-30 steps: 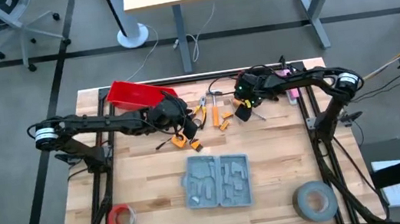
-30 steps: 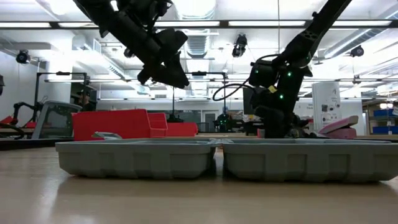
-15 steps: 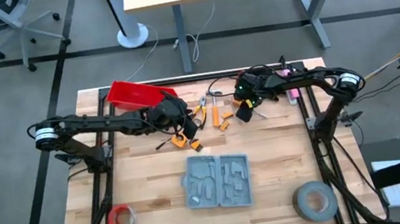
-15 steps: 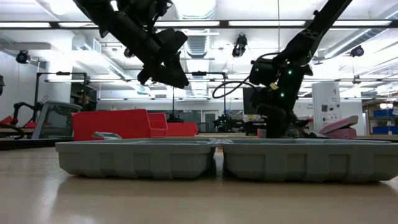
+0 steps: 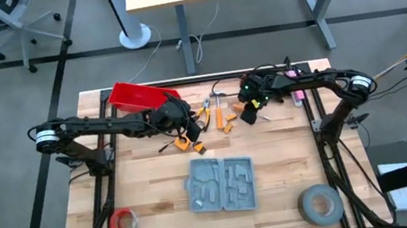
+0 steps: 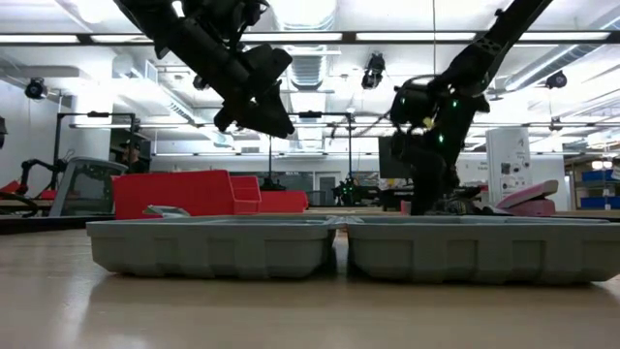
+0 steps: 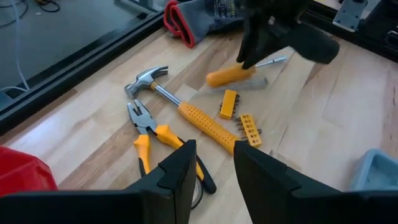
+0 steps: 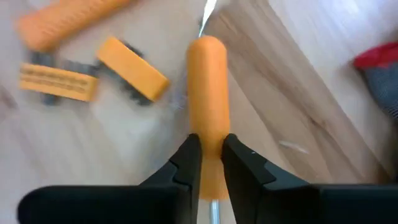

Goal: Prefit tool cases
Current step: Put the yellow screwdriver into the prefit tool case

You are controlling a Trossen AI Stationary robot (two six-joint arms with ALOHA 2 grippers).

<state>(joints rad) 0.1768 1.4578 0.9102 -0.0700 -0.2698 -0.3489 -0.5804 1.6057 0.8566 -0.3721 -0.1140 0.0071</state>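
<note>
The tool case (image 5: 222, 183) lies open and flat at the table's near middle, its grey walls filling the low view (image 6: 339, 247). Behind it, loose tools lie on the wood. My right gripper (image 5: 249, 113) is shut on an orange-handled screwdriver (image 7: 231, 74) at the far right of the pile. My left gripper (image 7: 214, 168) hangs above the pliers (image 7: 149, 134) and hammer (image 7: 186, 109). Its fingers stand a little apart with nothing between them. My right gripper pinches the screwdriver's orange handle (image 8: 208, 134) between its two fingers, near the end where the metal shaft (image 7: 273, 60) comes out. The fingers come steeply from above and lie across the handle. The handle lies about level, low over the wood; whether it is lifted clear I cannot tell.
Two orange bit holders (image 7: 229, 102) (image 7: 249, 127) lie beside the hammer. A red bin (image 5: 134, 95) stands at the far left, a grey tape roll (image 5: 319, 203) at the near right, a red roll (image 5: 122, 225) at the near left.
My right gripper has shut on the screwdriver's handle and tipped a little. The left arm has kept still.
</note>
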